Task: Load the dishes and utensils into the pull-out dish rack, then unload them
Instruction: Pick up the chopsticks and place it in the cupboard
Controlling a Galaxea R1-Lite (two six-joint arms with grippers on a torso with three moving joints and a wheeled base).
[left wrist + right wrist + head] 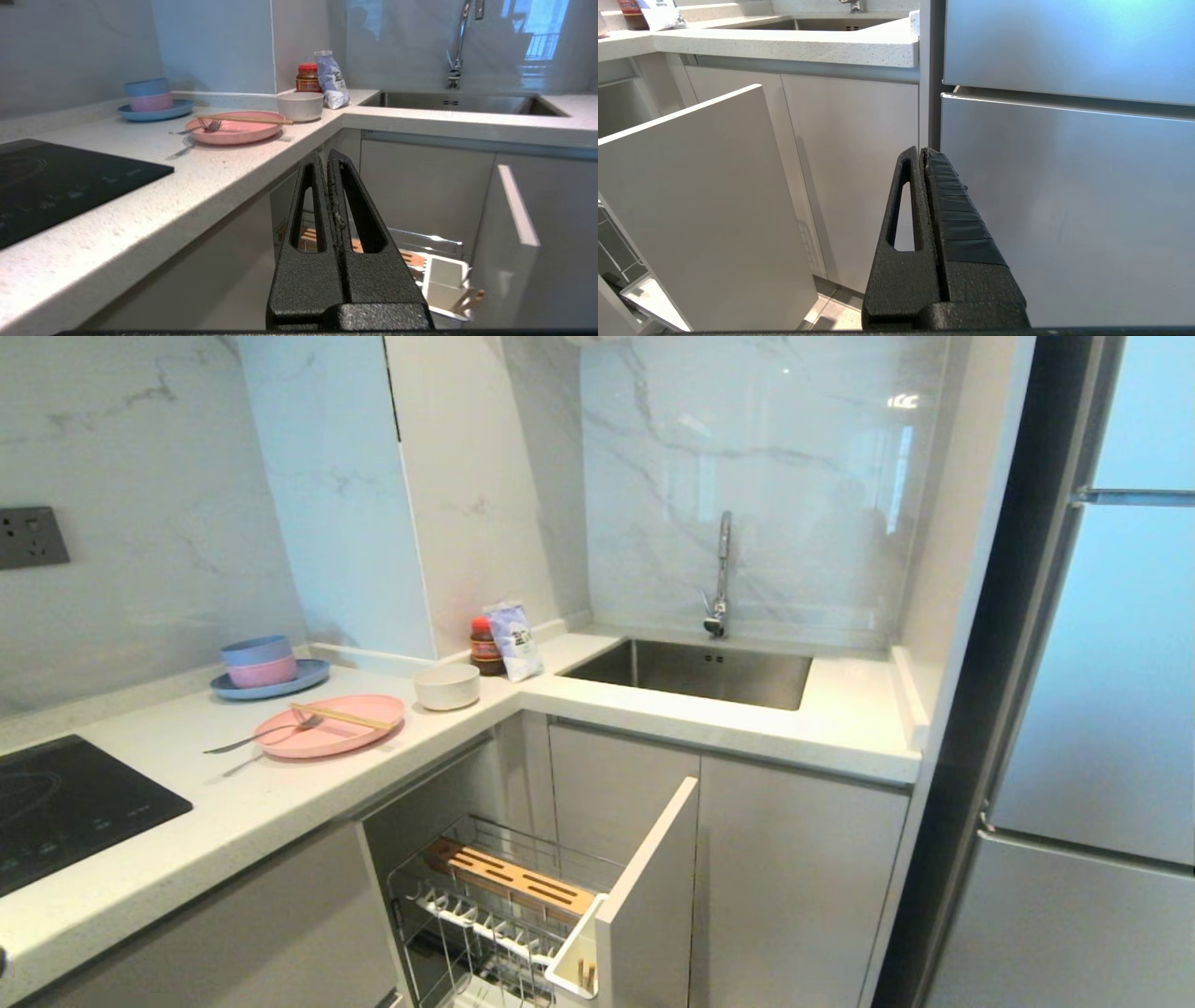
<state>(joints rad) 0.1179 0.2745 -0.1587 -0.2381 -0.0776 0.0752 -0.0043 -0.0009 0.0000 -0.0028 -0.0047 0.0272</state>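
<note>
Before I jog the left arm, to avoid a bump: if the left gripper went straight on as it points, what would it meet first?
Probably the countertop edge just beyond the shut left gripper; depth is unclear.

Home kitchen, sink (695, 674), cooktop (65, 807), fridge (1102, 709), marble backsplash (747, 476)

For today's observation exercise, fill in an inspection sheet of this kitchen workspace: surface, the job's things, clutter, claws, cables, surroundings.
Surface: pale speckled countertop, L-shaped, with a black cooktop set in.
Job's things: pink plate on the counter, chopsticks and fork resting on it; cream bowl beside it; dish rack pulled out below, no dishes in it.
Clutter: blue plate with stacked blue and pink bowls; red-lidded jar; packet.
Claws: left claw shut, empty, above the rack; right claw shut, empty, near the fridge.
Cables: nothing seen.
Surroundings: sink, tap, marble wall, wall socket.
</note>
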